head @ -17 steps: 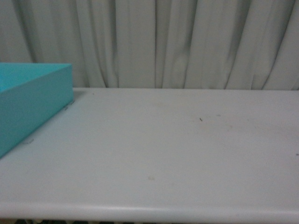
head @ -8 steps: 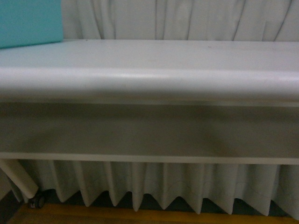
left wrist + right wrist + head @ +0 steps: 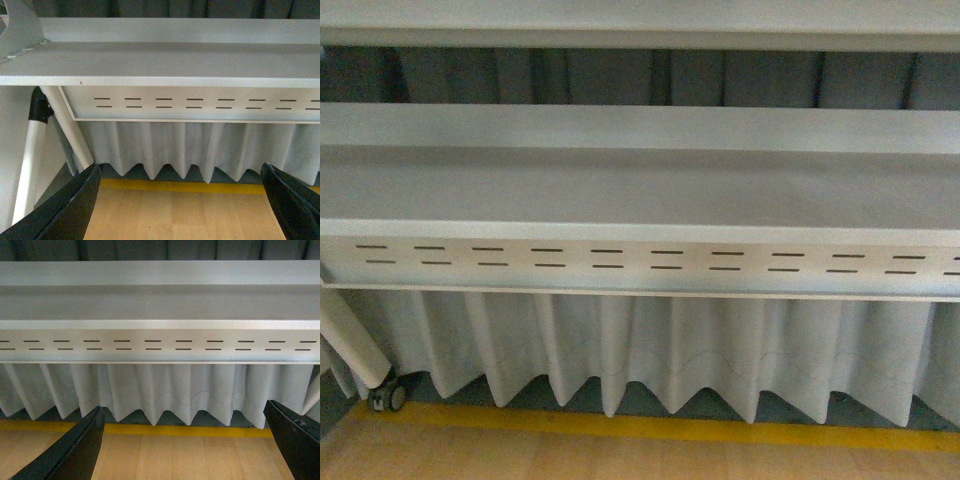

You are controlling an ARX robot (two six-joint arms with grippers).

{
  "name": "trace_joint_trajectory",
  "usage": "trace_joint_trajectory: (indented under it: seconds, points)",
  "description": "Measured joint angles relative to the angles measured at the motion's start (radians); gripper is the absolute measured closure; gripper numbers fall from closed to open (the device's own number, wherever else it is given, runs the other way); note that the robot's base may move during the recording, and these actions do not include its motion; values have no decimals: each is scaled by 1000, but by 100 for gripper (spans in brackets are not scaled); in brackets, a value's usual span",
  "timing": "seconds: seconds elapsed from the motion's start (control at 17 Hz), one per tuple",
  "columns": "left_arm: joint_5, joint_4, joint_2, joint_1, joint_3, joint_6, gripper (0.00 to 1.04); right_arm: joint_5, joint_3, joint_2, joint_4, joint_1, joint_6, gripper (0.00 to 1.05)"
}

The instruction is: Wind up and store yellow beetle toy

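The table (image 3: 640,190) top surface is out of sight (seen from below); both picture edges crop its slotted panel (image 3: 640,262).

A slotted panel (image 3: 640,262) is set under the table's front rail (image 3: 640,190); a curtain (image 3: 650,350) is hung below it, behind the floor stripe (image 3: 650,428).

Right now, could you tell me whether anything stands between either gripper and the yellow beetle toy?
I cannot say: the toy shows in no view. All three cameras face the table's slotted panel from below its top, with the curtain behind. Both jaws stand open and empty.
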Motion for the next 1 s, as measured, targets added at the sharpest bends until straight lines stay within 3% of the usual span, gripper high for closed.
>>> trace_joint_trajectory:
  seconds: [1.0]
  points:
    - [1,0,0,0,0,0,7,0,0,0,2,0,0,7]
